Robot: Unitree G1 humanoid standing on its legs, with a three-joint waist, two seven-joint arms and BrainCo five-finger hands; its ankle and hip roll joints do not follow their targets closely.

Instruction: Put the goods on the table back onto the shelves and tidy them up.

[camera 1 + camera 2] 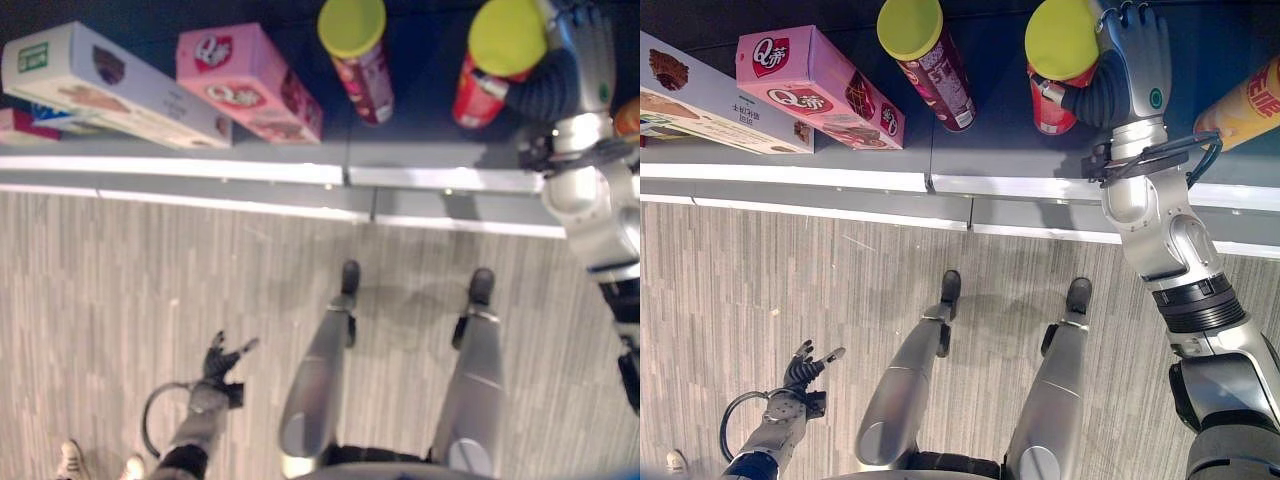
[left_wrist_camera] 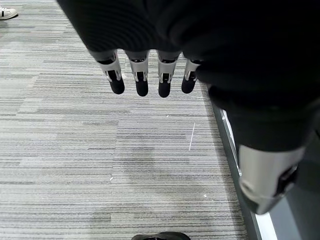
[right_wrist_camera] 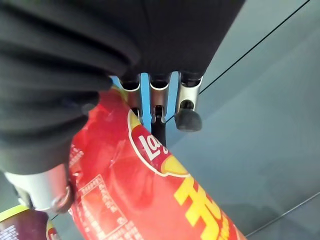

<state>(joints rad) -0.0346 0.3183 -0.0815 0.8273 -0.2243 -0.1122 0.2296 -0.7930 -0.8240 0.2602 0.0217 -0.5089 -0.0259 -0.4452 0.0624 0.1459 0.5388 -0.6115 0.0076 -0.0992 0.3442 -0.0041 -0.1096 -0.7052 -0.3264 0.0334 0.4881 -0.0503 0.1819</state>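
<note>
The red crisp can (image 1: 1052,105) with a yellow-green lid stands on the dark shelf (image 1: 1000,150), and the right hand (image 1: 1137,60) is curled round its side, fingers (image 3: 186,112) wrapped against the red label. Beside this can on the shelf stands a maroon can (image 1: 940,75) with a matching lid, then a pink snack box (image 1: 815,85) and a white box (image 1: 100,85) lying farther along. An orange-yellow can (image 1: 1245,105) lies on the red can's other side. The left hand (image 2: 145,75) hangs low over the grey carpet (image 2: 100,150), fingers straight and relaxed, holding nothing

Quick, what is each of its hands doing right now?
Left hand: open, hanging over the floor, holding nothing.
Right hand: up at the shelf, curled round the red can.
</note>
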